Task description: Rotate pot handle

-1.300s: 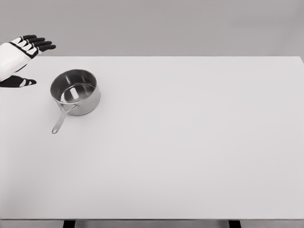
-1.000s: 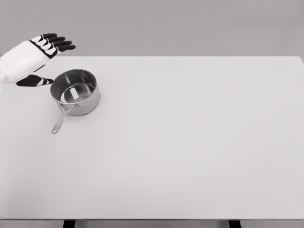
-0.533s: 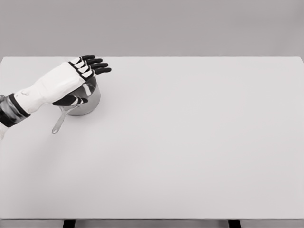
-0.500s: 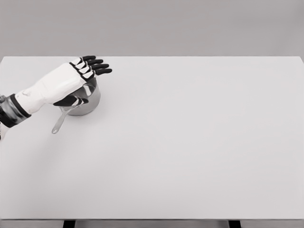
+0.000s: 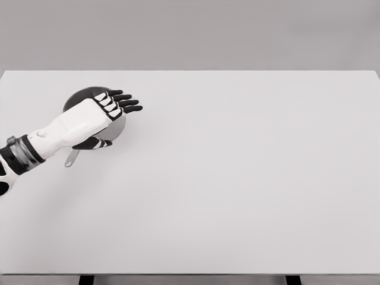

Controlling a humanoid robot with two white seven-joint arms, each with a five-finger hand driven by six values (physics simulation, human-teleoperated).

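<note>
Rotation not yet begun.
Our open left hand (image 5: 89, 122) hovers over the pot (image 5: 83, 95); handle (image 5: 70, 158) below, ungrasped.

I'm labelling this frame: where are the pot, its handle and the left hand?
pot (image 5: 76, 95), head view, far rim.
handle (image 5: 70, 159), head view, free end.
left hand (image 5: 95, 116), head view, back of hand.

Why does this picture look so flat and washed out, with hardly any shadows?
In the head view, the light is even and soft: the table shows no glare and only faint shading under the left hand. The pot gives the only shine, on its metal rim. Nothing looks blurred or warped.
</note>
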